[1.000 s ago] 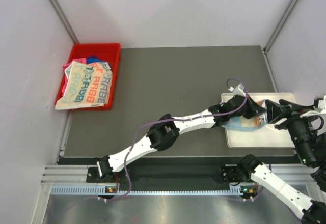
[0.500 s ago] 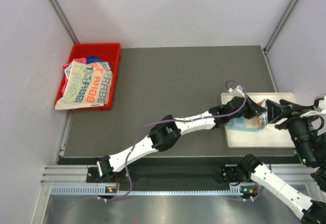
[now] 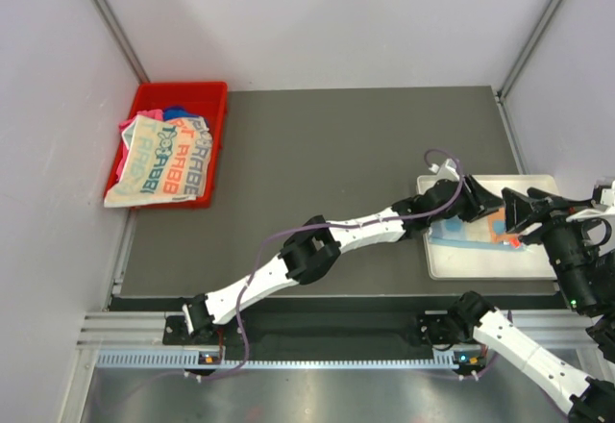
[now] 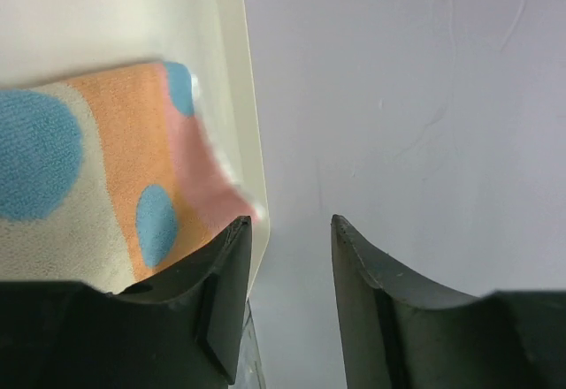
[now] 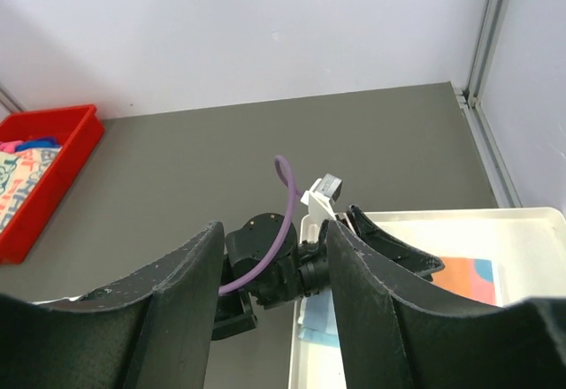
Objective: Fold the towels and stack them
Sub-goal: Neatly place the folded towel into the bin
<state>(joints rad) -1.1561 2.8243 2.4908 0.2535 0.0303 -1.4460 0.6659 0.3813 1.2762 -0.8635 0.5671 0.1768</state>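
Blue-and-orange towel [image 3: 466, 237] lies on your white tray [image 3: 490, 265], lower right. Your left gripper [image 4: 292, 225] and right gripper [image 5: 272, 230] both gape, empty.

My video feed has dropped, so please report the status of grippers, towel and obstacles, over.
Left gripper, right gripper: jaws open, empty, close together over white tray. Patterned towel lies in tray. More towels in red bin.
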